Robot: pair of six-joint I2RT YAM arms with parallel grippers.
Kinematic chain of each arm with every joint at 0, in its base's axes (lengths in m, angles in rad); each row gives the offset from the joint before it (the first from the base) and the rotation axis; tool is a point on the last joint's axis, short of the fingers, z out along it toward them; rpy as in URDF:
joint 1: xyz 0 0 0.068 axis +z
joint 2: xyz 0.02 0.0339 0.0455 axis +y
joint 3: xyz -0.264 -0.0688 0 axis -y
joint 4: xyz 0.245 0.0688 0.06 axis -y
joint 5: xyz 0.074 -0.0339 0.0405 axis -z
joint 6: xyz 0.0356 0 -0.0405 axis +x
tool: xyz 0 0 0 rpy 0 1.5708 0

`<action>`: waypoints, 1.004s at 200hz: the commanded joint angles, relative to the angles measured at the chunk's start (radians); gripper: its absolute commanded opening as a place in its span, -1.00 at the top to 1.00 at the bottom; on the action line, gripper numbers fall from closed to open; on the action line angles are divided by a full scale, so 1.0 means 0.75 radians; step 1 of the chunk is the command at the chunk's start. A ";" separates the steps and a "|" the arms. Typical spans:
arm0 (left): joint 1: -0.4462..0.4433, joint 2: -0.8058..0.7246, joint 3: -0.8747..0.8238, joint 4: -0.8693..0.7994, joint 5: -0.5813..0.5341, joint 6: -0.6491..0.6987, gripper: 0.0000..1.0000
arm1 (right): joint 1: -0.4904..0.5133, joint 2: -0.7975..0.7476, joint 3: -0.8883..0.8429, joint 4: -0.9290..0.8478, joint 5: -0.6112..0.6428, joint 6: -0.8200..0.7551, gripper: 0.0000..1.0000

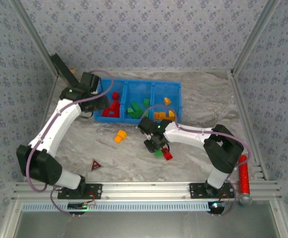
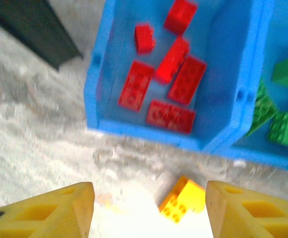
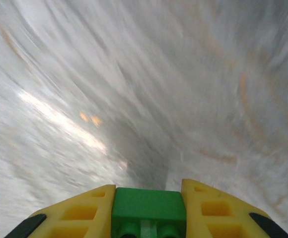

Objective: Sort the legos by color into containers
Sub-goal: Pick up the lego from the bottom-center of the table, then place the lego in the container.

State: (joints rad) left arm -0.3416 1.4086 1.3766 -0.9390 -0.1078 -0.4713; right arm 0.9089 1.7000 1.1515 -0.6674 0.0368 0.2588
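Studs show on the green plastic brick (image 3: 149, 210) clamped in the right gripper (image 3: 149, 191); left gripper (image 2: 149, 193) gapes over marbled tabletop (image 2: 44, 148).

No legible text, numbers or brand marks. One candidate sign: dark triangle (image 1: 95, 165) lying flat on the table (image 1: 193, 104), left of centre near the front edge. It carries a red marking on its top face. Marking too small and coarse to read as a letter, numeral or symbol.
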 commanded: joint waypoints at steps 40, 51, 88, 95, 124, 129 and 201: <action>-0.089 -0.284 -0.430 0.170 0.138 -0.038 -0.23 | -0.153 0.086 0.564 -0.020 -0.123 -0.210 0.53; -0.122 -0.302 -0.472 0.199 0.143 -0.056 -0.23 | -0.180 0.167 0.652 0.007 -0.121 -0.246 0.53; -0.351 -0.374 -0.626 0.358 0.105 -0.173 -0.23 | -0.258 0.475 0.980 0.064 -0.176 -0.290 0.55; -0.404 -0.384 -0.655 0.402 0.091 -0.217 -0.23 | -0.268 0.529 1.045 0.069 -0.195 -0.289 0.55; -0.616 -0.419 -0.787 0.563 0.001 -0.410 -0.23 | -0.309 0.764 1.309 0.021 -0.259 -0.282 0.56; -0.645 -0.421 -0.802 0.585 -0.008 -0.433 -0.23 | -0.315 0.799 1.344 0.010 -0.263 -0.283 0.56; -0.900 -0.258 -0.703 0.602 -0.136 -0.554 -0.24 | -0.370 0.911 1.436 -0.029 -0.294 -0.319 0.13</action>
State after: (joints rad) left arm -0.9760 1.1511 0.7689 -0.5034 -0.1585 -0.8406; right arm 0.6407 2.3936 2.2131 -0.6643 -0.1478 0.0517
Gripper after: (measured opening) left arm 0.620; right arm 0.385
